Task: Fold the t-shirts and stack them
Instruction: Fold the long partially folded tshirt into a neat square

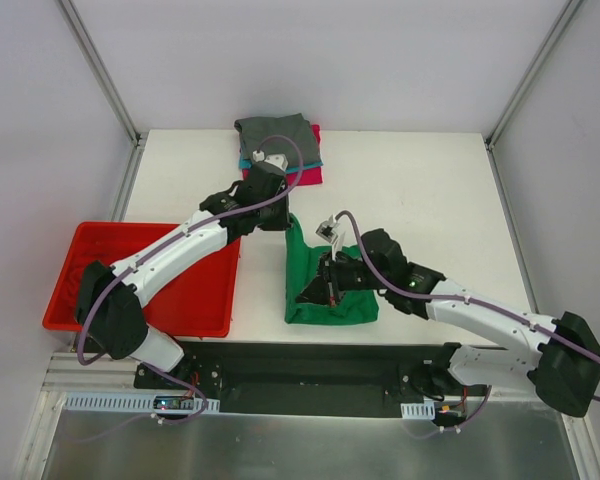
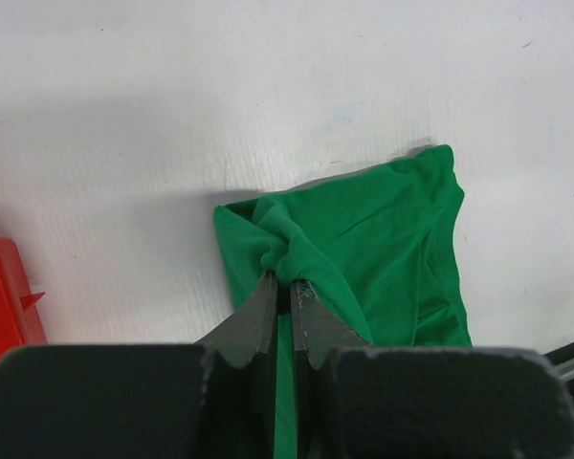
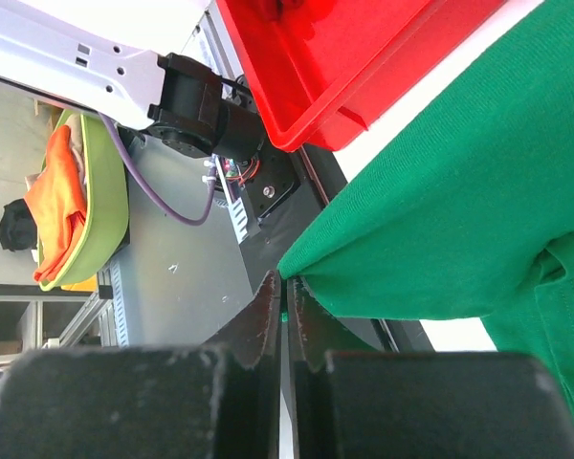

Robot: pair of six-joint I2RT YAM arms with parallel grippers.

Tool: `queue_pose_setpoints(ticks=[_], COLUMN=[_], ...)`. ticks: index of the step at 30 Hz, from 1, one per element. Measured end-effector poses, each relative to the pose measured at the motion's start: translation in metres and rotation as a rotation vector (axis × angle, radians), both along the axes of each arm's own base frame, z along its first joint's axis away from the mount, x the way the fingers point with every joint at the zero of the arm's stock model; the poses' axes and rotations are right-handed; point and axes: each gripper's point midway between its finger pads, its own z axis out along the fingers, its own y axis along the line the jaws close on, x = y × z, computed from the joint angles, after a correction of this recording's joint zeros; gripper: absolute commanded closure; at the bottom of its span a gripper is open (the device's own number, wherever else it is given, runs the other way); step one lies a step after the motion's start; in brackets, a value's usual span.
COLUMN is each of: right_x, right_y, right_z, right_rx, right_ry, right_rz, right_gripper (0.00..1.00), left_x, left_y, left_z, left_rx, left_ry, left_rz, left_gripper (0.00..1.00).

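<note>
At opposite ends of the green t-shirt (image 1: pixel 355 305), left gripper (image 2: pixel 282 287) and right gripper (image 3: pixel 285 287) clamp its cloth.

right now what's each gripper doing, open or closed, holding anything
Left gripper: closed, pinching a bunched fold of the green t-shirt.
Right gripper: closed, pinching a corner of the same green t-shirt.

text: none legible | labels: none | brands: none | numbers: none | signs: none
</note>
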Motion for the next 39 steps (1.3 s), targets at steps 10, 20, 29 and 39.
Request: queue_pose_setpoints(ticks=[10, 20, 29, 39], right_x=[-0.005, 0.009, 0.009, 0.008], right_y=[-0.022, -0.062, -0.089, -0.129], right_z=[-0.001, -0.039, -0.064, -0.094], right_rx=[0.01, -0.07, -0.092, -0.112], right_ry=[-0.042, 0.001, 0.059, 0.142], right_rz=[-0.067, -0.254, -0.38, -0.604], right_gripper=[0.99, 0.99, 0.94, 0.85], left_x=[-0.006, 0.008, 0.003, -0.005], left_y=[-0.049, -0.095, -0.151, -0.191], left_z=[0.005, -0.012, -0.044, -0.085], left_rx=[-0.013, -0.024, -0.038, -0.05], left_ry=[-0.01, 0.037, 0.103, 0.157], left_rz=[-0.162, -0.25, -0.416, -0.56], left_gripper=[1.0, 1.0, 1.0, 1.0])
